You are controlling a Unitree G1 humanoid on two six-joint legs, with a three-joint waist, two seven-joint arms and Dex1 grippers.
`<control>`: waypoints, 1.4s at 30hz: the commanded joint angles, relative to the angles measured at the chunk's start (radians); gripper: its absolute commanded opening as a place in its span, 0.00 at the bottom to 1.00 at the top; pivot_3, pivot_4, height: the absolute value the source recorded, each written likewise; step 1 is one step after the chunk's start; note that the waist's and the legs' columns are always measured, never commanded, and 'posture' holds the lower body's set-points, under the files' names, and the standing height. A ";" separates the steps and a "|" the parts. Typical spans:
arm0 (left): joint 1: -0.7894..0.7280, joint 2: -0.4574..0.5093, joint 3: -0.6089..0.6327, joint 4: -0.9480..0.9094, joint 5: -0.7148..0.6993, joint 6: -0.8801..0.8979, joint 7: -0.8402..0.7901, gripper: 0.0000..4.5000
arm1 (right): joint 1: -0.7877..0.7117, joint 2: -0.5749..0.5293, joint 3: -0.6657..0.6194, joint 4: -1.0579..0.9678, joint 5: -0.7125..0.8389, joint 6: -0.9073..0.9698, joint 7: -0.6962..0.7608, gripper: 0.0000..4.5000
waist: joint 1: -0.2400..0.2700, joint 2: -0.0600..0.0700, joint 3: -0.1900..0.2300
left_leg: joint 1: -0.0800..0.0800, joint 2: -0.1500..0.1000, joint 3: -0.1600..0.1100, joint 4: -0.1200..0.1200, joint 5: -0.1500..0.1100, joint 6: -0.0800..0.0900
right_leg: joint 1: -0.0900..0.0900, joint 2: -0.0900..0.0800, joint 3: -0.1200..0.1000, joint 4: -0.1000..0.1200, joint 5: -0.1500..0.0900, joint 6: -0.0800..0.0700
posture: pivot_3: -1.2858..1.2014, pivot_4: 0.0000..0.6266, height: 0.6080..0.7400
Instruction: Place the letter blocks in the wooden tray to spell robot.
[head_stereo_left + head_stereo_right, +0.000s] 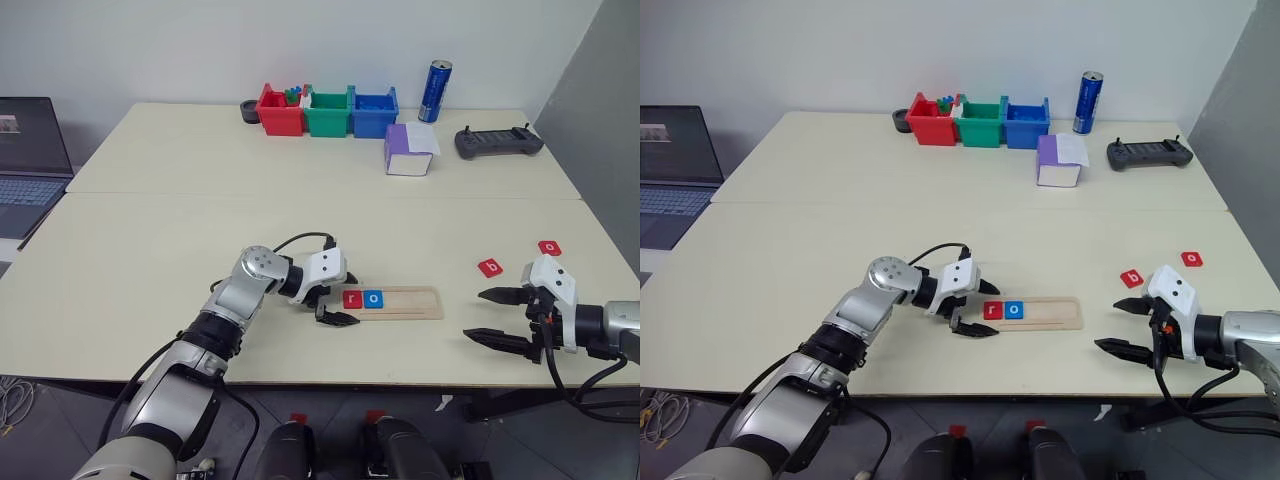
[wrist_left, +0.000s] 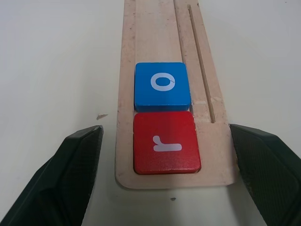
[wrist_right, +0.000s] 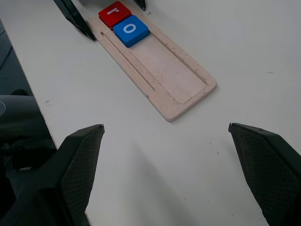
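The wooden tray [image 1: 410, 302] lies near the table's front edge. A red "r" block [image 1: 351, 298] and a blue "o" block [image 1: 373, 298] sit side by side at its left end. My left gripper [image 1: 343, 300] is open at that end, its fingers [image 2: 75, 165] standing apart on either side of the tray and touching neither block. A red "b" block [image 1: 490, 267] and a red "o" block [image 1: 549, 247] lie flat on the table to the right. Just in front of them, my right gripper [image 1: 473, 314] is open and empty, pointing left towards the tray [image 3: 174, 80].
Red [image 1: 280, 112], green [image 1: 328, 112] and blue [image 1: 374, 112] bins line the far edge, beside a blue can [image 1: 434, 90]. A purple-and-white box [image 1: 408, 150] and a black controller [image 1: 498, 141] sit at the back right. A laptop [image 1: 30, 160] stands off the table's left side.
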 commanded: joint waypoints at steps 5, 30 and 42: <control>-0.010 0.091 0.080 -0.164 -0.082 0.049 -0.038 0.99 | 0.022 -0.004 -0.126 0.025 0.031 -0.021 0.008 1.00 | -0.001 0.000 0.000 | 0.000 0.000 0.000 0.000 0.000 0.000 | 0.000 0.000 0.000 0.000 0.000 0.000 | 0.52 0.24 1.00; 0.298 0.528 0.509 -0.386 -0.492 0.228 -0.213 0.99 | -0.015 -0.086 -0.289 0.289 -0.016 -0.101 0.050 1.00 | 0.001 0.000 0.000 | 0.001 0.000 0.000 0.000 0.000 0.000 | 0.000 0.000 0.000 0.000 0.000 0.000 | 0.52 0.24 1.00; 0.332 0.539 0.519 -0.418 -0.512 0.241 -0.195 0.99 | -0.074 -0.010 -0.228 0.375 -0.111 -0.175 -0.073 1.00 | -0.001 0.001 0.000 | 0.001 0.001 0.001 0.000 0.000 0.000 | 0.000 0.000 0.001 0.000 0.000 0.000 | 0.52 0.24 1.00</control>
